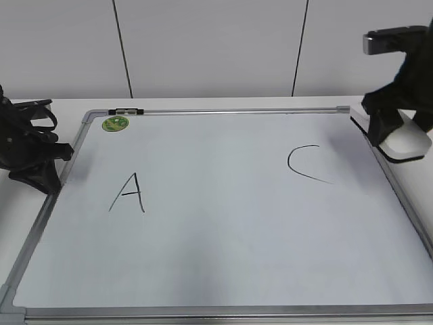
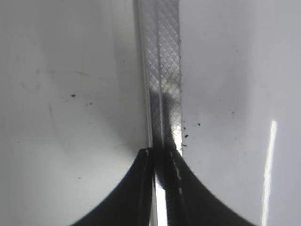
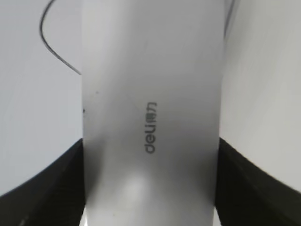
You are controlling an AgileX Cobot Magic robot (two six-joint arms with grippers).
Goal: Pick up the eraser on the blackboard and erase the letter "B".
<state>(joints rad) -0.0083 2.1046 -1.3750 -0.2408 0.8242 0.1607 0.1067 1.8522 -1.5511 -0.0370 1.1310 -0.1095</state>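
Eraser [image 3: 150, 117], edges behind tool fingers [image 3: 42, 183]

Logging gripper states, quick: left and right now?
Left gripper: shut on the board's thin silver-grey metal frame.
Right gripper: shut on the white, flat plastic eraser.

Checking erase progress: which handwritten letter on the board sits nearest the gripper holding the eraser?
The C, on the whiteboard's right side beside the right gripper and eraser; the A lies far left.

Grey "deli" on eraser [image 3: 150, 127] between right jaws; black "A" [image 1: 128, 193], "C" [image 1: 306, 164] on whiteboard [image 1: 223, 223]
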